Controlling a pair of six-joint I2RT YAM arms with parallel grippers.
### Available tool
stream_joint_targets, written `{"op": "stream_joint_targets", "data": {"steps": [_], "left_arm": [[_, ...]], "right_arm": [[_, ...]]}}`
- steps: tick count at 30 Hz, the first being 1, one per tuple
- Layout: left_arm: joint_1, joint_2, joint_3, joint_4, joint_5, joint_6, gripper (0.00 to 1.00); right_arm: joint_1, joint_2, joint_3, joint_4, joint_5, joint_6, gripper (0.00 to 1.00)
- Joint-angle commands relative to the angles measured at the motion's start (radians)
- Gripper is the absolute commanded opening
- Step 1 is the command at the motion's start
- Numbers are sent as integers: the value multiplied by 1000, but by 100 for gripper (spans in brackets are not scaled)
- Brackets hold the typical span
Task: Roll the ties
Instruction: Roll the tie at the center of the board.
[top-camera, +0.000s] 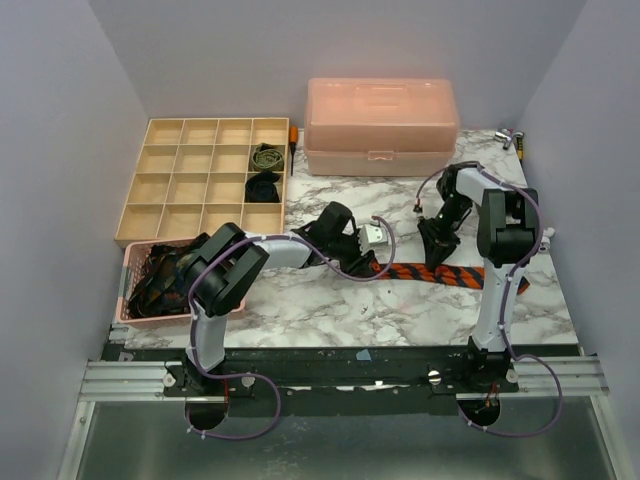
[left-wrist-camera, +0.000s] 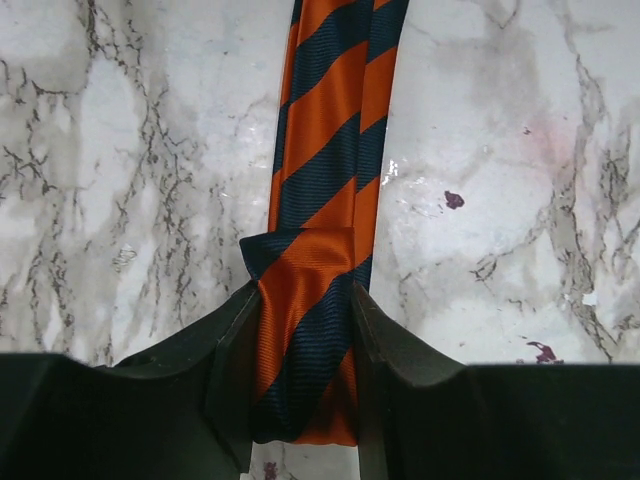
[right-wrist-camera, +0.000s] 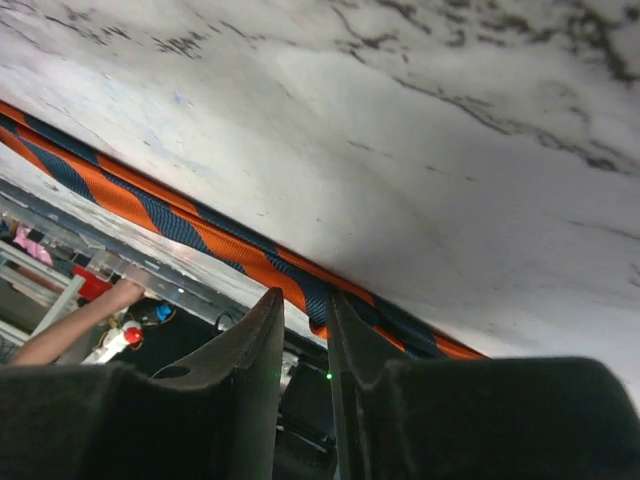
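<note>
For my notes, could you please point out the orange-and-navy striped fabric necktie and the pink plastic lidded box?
Orange-and-navy striped fabric necktie (left-wrist-camera: 305, 335): left wrist view, folded end.
Pink plastic lidded box (top-camera: 380, 105): top external view, lid.

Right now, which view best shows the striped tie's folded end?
Left wrist: the striped tie is close up, its folded end pinched in the left gripper. Top external shows only a thin strip partly hidden by the arms; right wrist shows a straight stretch, no fold.

There is one striped tie (top-camera: 455, 274) at four o'clock. Two rolled ties, an olive roll (top-camera: 267, 156) and a black roll (top-camera: 263, 186), sit in one sixteen-compartment tray (top-camera: 165, 190) at ten. One pink box (top-camera: 380, 125) stands at twelve. One basket (top-camera: 150, 320) at eight holds dark ties (top-camera: 165, 275) too tangled to count.
</note>
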Motion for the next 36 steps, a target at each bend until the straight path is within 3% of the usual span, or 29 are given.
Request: {"op": "stream_joint_targets", "data": {"steps": [1, 5, 8, 12, 16, 26, 36], "left_arm": [[18, 71, -13, -149, -168, 43, 29], [18, 79, -4, -149, -165, 16, 29], [18, 88, 15, -171, -166, -14, 29], [19, 86, 6, -170, -168, -20, 29], [21, 83, 1, -177, -172, -17, 29], [25, 75, 7, -181, -169, -25, 29], [27, 78, 16, -161, -117, -23, 31]], "right_arm": [[-35, 9, 47, 271, 91, -107, 33], [-42, -63, 88, 167, -62, -85, 44], [-41, -119, 18, 124, -111, -64, 42], [-60, -186, -123, 176, 0, -46, 30], [-115, -166, -128, 187, 58, -50, 20], [-189, -153, -195, 245, 205, -83, 15], [-195, 48, 93, 284, 271, -98, 13]]}}
